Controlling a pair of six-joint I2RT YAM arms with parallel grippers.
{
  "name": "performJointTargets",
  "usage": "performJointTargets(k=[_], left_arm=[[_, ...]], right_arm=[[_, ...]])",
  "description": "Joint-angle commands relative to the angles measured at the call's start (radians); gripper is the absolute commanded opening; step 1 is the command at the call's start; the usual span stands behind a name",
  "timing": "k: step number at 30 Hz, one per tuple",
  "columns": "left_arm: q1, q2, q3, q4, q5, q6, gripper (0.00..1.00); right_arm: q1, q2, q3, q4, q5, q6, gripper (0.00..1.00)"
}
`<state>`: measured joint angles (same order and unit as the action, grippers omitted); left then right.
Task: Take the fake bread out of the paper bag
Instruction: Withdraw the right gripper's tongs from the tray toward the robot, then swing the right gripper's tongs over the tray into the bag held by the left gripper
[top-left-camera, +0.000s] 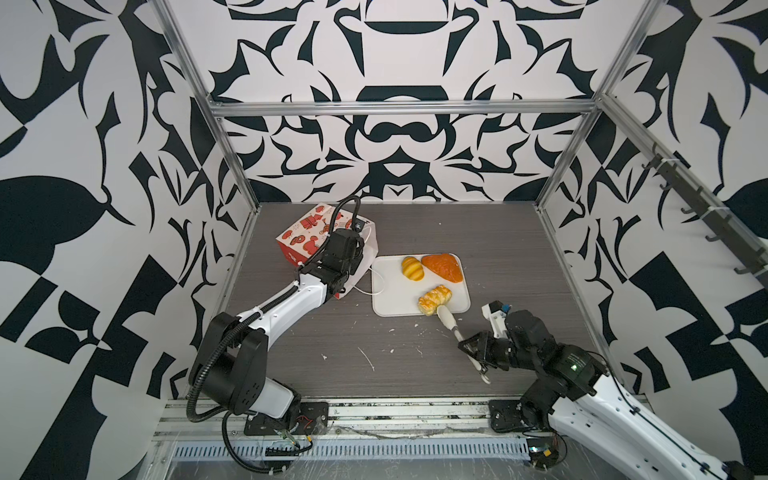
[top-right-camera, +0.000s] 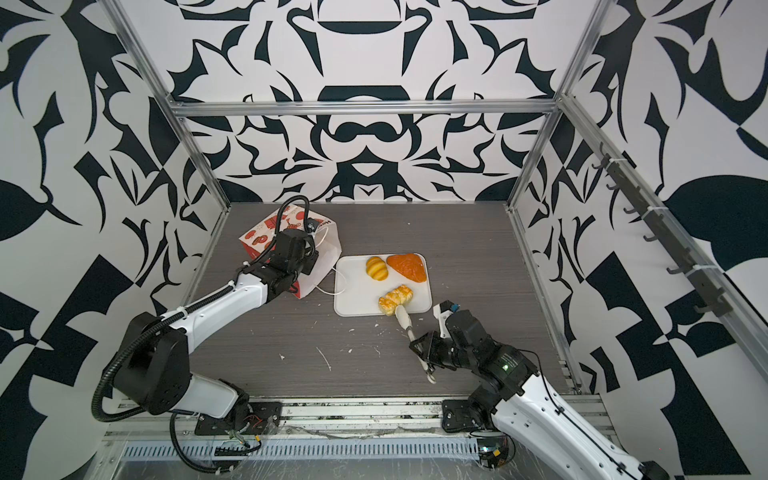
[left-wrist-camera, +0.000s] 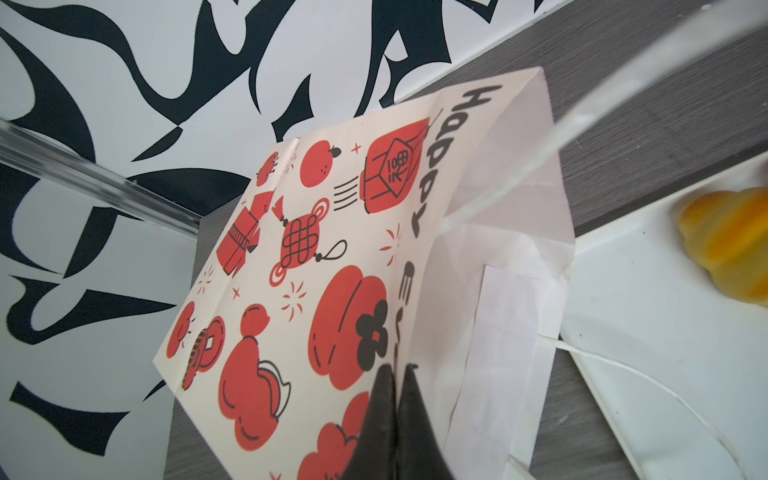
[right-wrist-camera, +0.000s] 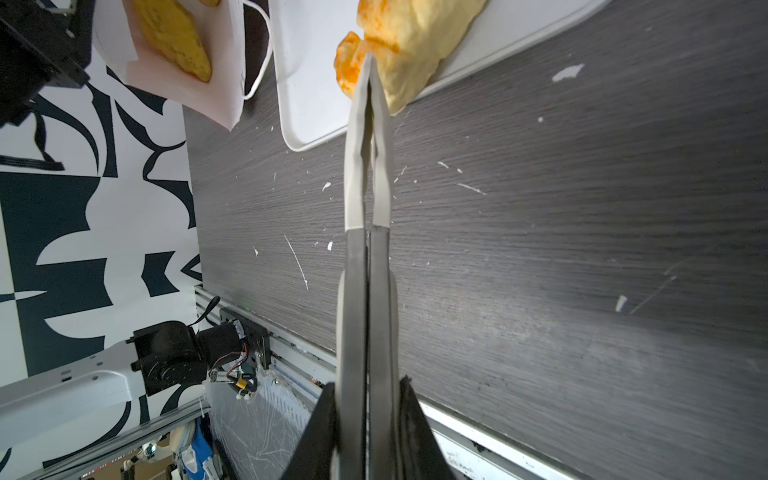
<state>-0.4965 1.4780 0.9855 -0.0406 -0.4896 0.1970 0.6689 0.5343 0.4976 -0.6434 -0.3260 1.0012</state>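
Visibly scuffed table (top-left-camera: 374, 232), patterned walls (top-left-camera: 395, 145), left tool (left-wrist-camera: 398, 368) maybe clamping bag (left-wrist-camera: 316, 249), right tool (right-wrist-camera: 366, 384) tongs (right-wrist-camera: 355, 178)

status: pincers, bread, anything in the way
Left pincer shut on paper bag. Right pincer shut on tongs, tips at glazed pastry. Yellow piece inside bag. Nothing blocking.
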Motion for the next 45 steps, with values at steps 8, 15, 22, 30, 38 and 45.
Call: performJointTargets(k=[8, 15, 22, 30, 38, 45], left_arm=[[0.004, -0.013, -0.014, 0.031, 0.011, -0.022, 0.00], [0.004, -0.013, -0.014, 0.028, 0.016, -0.025, 0.00], [0.004, -0.013, -0.018, 0.030, 0.021, -0.031, 0.00], [0.004, -0.006, -0.017, 0.033, 0.024, -0.028, 0.00], [0.004, 0.011, -0.006, 0.034, 0.030, -0.025, 0.00], [0.004, 0.018, 0.000, 0.032, 0.032, -0.025, 0.00]], right_arm=[[0.004, 0.039, -0.036, 0.090, -0.111, -0.009, 0.00], [0.004, 0.209, -0.040, 0.235, -0.125, -0.057, 0.00], [-0.001, 0.311, 0.024, 0.264, -0.123, -0.126, 0.00], [-0.035, 0.292, 0.055, 0.213, -0.112, -0.149, 0.00], [-0.097, 0.290, 0.044, 0.194, -0.126, -0.175, 0.00], [-0.157, 0.363, 0.059, 0.251, -0.185, -0.211, 0.00]])
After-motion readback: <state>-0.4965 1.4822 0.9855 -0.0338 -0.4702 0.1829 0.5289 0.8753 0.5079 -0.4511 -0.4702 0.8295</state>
